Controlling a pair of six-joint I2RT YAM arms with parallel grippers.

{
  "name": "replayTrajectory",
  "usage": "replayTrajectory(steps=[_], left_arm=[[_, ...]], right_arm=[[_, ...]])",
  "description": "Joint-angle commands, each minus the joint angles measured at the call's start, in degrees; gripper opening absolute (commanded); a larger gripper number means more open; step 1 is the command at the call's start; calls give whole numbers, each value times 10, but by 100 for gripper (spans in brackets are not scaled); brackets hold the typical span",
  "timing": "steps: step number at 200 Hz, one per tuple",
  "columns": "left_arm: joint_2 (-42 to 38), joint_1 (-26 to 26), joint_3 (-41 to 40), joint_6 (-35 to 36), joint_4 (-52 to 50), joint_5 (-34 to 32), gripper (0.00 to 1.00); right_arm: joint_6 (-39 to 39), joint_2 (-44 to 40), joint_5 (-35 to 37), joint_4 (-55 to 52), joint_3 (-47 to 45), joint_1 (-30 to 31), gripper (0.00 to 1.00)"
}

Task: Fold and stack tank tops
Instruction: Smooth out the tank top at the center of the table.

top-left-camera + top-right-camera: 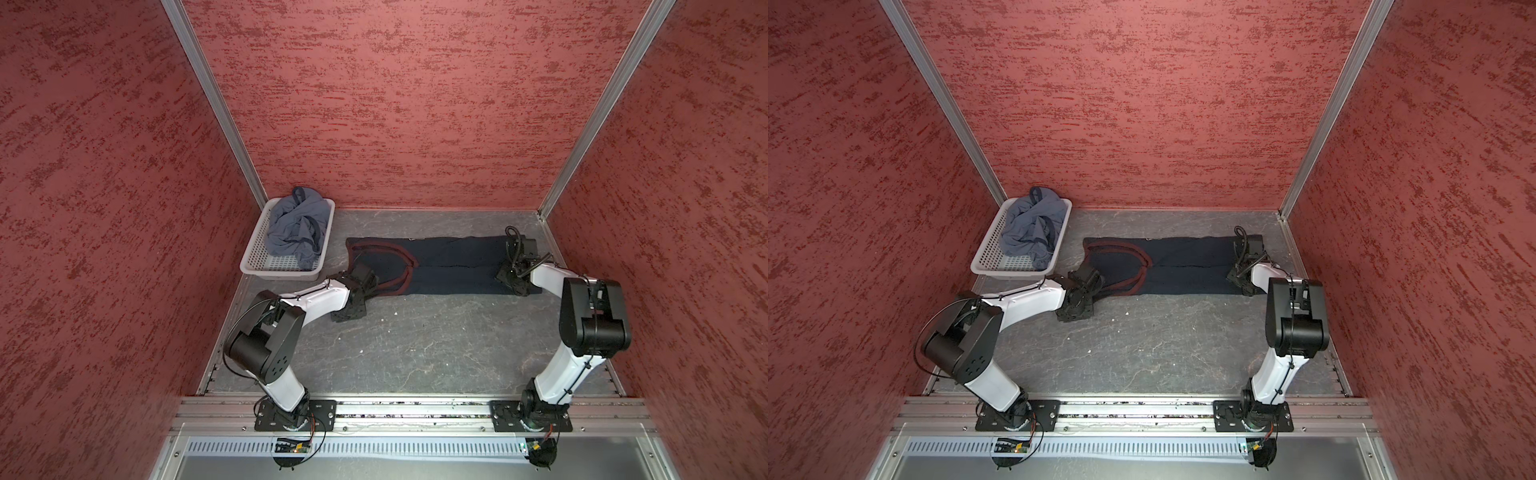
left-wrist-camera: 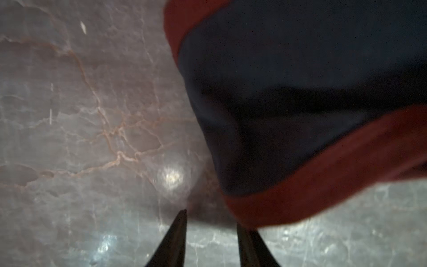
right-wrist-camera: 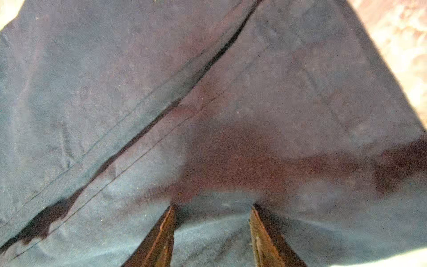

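Note:
The dark navy tank top [image 1: 449, 266] [image 1: 1187, 266] lies flat at the back of the table, folded lengthwise, with its maroon-trimmed straps to the left. My left gripper [image 1: 365, 297] [image 2: 211, 217] hovers at the near strap. It is open with bare table between its fingers, and the maroon trim [image 2: 300, 196] overlaps one fingertip. My right gripper [image 1: 513, 274] [image 3: 212, 208] is open at the hem end, its tips resting on the navy cloth [image 3: 115, 92]. The slate blue-grey tank top [image 1: 295, 228] [image 1: 1030, 228] lies crumpled in the basket.
The white perforated basket [image 1: 278, 272] [image 1: 1005, 270] stands at the back left corner. Red textured walls enclose the grey marbled table [image 1: 415, 340] on three sides. Both arm bases sit on the rail along the front edge.

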Motion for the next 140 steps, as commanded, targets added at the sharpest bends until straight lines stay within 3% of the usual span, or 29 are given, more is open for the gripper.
replayTrajectory(steps=[1, 54, 140], left_arm=[[17, 11, 4, 4, 51, 12, 31], [13, 40, 16, 25, 89, 3, 20], [33, 56, 69, 50, 103, 2, 23]], right_arm=[[-1, -16, 11, -8, -8, -3, 54], [-2, -12, 11, -10, -6, -3, 55], [-1, -3, 6, -8, -3, -3, 55]])
